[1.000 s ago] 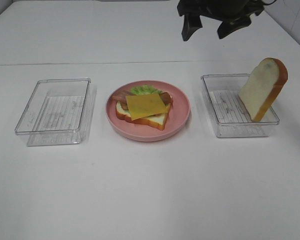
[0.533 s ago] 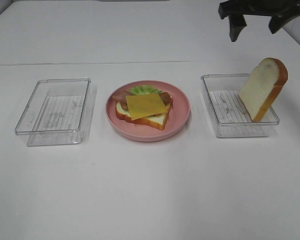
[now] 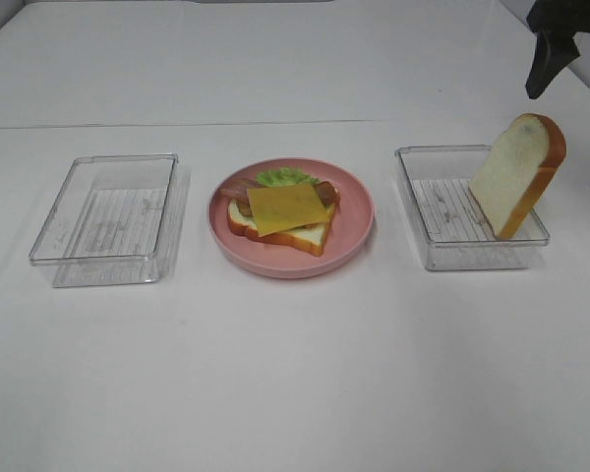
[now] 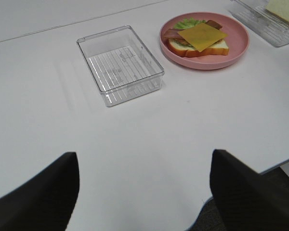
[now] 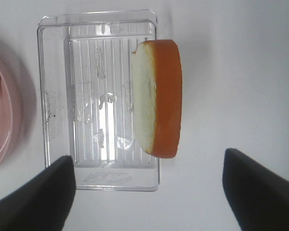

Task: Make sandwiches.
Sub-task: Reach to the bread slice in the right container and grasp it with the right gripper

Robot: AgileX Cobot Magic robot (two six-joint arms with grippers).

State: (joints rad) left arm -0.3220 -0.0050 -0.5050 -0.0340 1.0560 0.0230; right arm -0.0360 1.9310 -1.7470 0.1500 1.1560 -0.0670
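Note:
An open-faced sandwich (image 3: 280, 221) lies on the pink plate (image 3: 354, 231) in the middle: a bread slice, lettuce, bacon, and a yellow cheese square (image 3: 287, 208) on top. The left wrist view shows the same sandwich (image 4: 198, 41). A second bread slice (image 3: 518, 172) leans upright against the right wall of the right clear tray (image 3: 442, 251). My right gripper (image 3: 575, 74) hangs open high above and behind that slice, partly cut off by the frame edge. In its wrist view the bread slice (image 5: 156, 96) lies beyond the empty right gripper (image 5: 149, 192). My left gripper (image 4: 144, 192) is open and empty, well back from the plate.
An empty clear tray (image 3: 108, 216) stands left of the plate, and shows as the nearer tray (image 4: 120, 65) in the left wrist view. The white table's front edge (image 4: 274, 166) shows near the left gripper.
The right gripper has moved to the right across the back of the table, from behind the left part of the right tray to above the right tray's far corner. Food and trays have not moved.

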